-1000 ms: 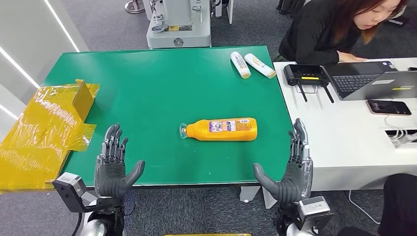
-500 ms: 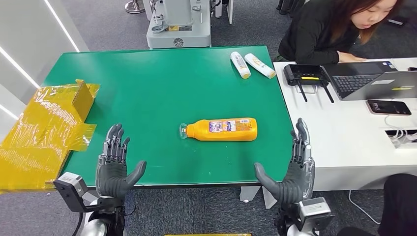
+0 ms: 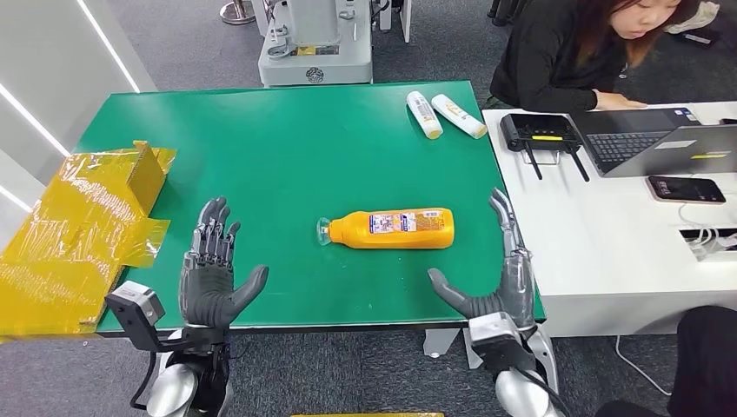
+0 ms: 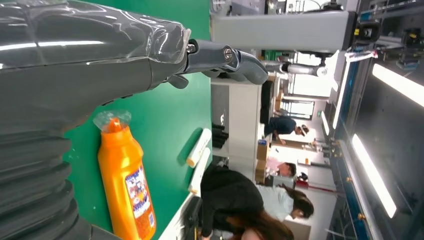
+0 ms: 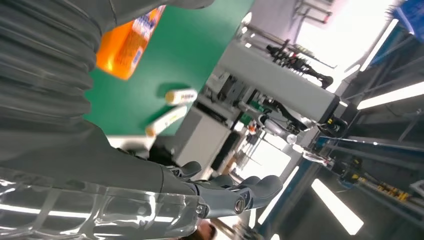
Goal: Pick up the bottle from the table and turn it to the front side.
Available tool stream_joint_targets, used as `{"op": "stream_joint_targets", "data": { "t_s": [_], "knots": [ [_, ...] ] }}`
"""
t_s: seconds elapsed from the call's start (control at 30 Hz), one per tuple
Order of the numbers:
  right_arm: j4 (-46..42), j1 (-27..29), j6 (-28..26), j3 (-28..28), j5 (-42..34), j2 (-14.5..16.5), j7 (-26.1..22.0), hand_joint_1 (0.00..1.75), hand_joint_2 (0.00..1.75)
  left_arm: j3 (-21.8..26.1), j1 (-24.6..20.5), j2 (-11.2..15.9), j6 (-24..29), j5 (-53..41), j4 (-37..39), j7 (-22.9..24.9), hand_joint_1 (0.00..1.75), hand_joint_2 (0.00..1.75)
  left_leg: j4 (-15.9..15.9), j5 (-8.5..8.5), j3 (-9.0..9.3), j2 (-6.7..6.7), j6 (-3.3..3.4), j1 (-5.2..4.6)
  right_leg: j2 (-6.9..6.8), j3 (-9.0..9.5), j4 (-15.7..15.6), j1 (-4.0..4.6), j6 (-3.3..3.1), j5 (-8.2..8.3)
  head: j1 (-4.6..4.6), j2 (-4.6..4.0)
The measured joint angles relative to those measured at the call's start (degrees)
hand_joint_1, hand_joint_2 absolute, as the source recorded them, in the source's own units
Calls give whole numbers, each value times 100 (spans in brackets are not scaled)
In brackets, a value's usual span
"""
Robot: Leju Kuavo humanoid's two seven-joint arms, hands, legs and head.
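Green tabletop [image 3: 261, 148] in the head view carries an orange bottle [image 3: 388, 228] lying on its side near the middle, between the empty, spread-fingered left hand [image 3: 211, 276] and right hand [image 3: 494, 280], while both wrist views catch the bottle beside each hand.

You have a green table [image 3: 261, 148] in front of you, with the orange bottle [image 3: 391, 228] lying on its side near the middle, clear cap end toward the left hand's side and a label facing up. Two white tubes [image 3: 443, 114] lie side by side at the far right corner, and crumpled yellow wrapping [image 3: 82, 226] overlaps the left edge. Touching the right side is a white desk [image 3: 608, 234] carrying a black router [image 3: 543, 132], a laptop [image 3: 656, 143] and a phone [image 3: 687, 188].
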Motion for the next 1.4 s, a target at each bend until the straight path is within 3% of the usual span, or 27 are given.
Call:
{"op": "stream_joint_targets", "data": {
  "t_s": [0.37, 0.83, 1.1, 1.4],
  "knots": [
    [1845, -1674, -49, 414, 465, -376, 169, 0, 175, -279, -469, 113, 52, 382, 590, -284, 0, 175, 2, 4, 0, 0, -2, 1, 2, 0, 2, 0, 1, 3, 1, 1],
    [4848, -4031, 1229, 1653, 1047, -332, 884, 0, 175, -546, -640, 375, 43, 638, 1001, -434, 0, 175, 3, 9, -1, -1, -9, 1, 3, -3, 6, 0, -4, 9, 1, 0],
    [6156, -4945, 2192, 2234, 1212, -212, 1230, 0, 175, -599, -668, 451, -28, 668, 1085, -432, 0, 175, 4, 10, -2, -3, -8, 1, 0, -3, 6, 0, -3, 9, 1, 1],
    [6831, -5341, 2742, 2593, 1219, -135, 1450, 0, 175, -629, -666, 510, -3, 728, 1091, -387, 0, 175, 4, 10, -2, -3, -8, 1, 1, -3, 5, 0, -3, 9, 0, 1]
  ]
}}
